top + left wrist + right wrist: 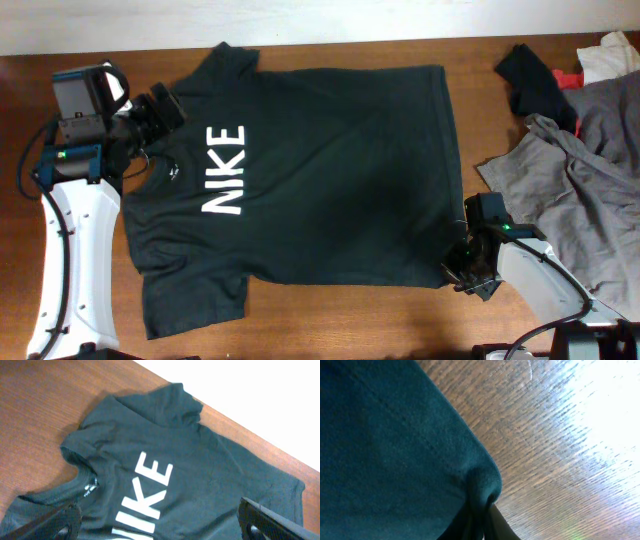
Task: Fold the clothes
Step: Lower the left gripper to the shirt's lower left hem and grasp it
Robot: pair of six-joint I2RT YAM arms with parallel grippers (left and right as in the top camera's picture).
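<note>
1. the shirt lies spread flat on the table, front side up, with white "nike" letters on the chest.
2. the left gripper is high above the shoulder part of the shirt, just beside the collar.
3. in the left wrist view its fingers stand wide apart and hold nothing; the shirt lies under and between them. they do not touch the cloth.
4. the right gripper is at the hem corner of the shirt, on the side near the grey garment.
5. in the right wrist view the jaws are clenched on this corner: the fold of the shirt is pinched in the right gripper, with bare table beside it.
</note>
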